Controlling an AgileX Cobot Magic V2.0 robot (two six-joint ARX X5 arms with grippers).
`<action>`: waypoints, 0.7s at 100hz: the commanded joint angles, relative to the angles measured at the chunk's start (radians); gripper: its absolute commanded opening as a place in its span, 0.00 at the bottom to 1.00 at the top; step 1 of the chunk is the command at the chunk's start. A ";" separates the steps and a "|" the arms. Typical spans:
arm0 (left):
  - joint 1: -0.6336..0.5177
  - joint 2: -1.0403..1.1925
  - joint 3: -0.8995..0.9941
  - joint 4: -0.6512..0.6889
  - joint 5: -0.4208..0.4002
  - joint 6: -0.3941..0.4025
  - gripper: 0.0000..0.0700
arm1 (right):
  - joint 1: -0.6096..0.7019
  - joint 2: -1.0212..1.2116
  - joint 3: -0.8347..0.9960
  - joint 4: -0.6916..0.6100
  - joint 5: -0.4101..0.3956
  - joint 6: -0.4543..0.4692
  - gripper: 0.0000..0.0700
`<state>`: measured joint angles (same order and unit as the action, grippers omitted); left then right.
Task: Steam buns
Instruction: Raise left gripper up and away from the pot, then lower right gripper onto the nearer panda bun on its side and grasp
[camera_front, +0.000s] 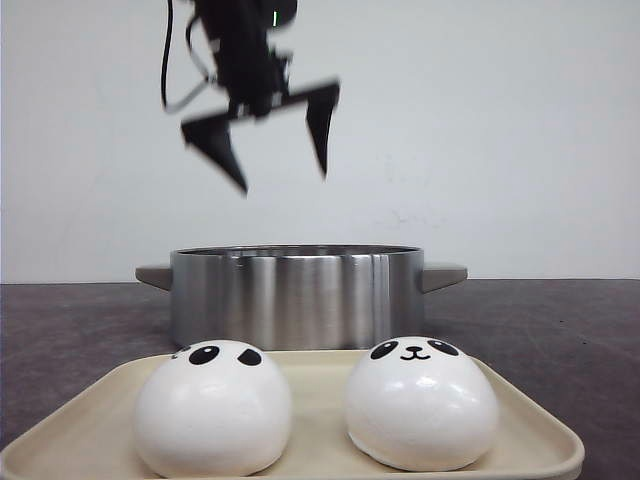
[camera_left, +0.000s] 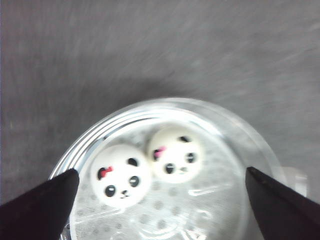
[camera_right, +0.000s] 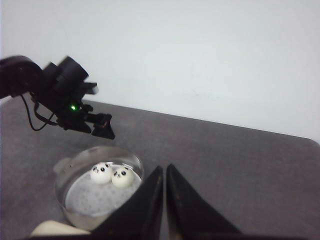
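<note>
Two buns (camera_left: 150, 167) lie side by side on the perforated floor of the steel pot (camera_front: 295, 295), touching or nearly so; two more buns (camera_front: 315, 405) wait on the cream tray (camera_front: 545, 435) just in front of the pot. Above the pot we see the left gripper (camera_front: 270, 140), its jaws spread wide and empty (blurred in the front view). The right gripper (camera_right: 164, 200) hangs to one side of the pot, jaws pressed together on nothing. We judge the glossy domes could slip from a pinch, or a dropped bun could strike the pot rim and roll off.
</note>
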<state>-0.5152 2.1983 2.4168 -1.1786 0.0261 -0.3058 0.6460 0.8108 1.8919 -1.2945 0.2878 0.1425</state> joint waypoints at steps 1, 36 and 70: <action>-0.024 -0.017 0.139 -0.061 0.003 0.057 1.00 | 0.006 0.035 -0.009 0.031 -0.011 0.040 0.00; -0.086 -0.086 0.720 -0.293 -0.016 0.127 0.98 | 0.006 0.204 -0.243 0.036 -0.139 0.097 0.00; -0.100 -0.361 0.723 -0.306 -0.076 0.182 0.73 | 0.008 0.300 -0.541 0.059 -0.354 0.192 0.62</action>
<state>-0.6094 1.8786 3.1050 -1.4254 -0.0490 -0.1421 0.6460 1.0977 1.3827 -1.2552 -0.0303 0.2939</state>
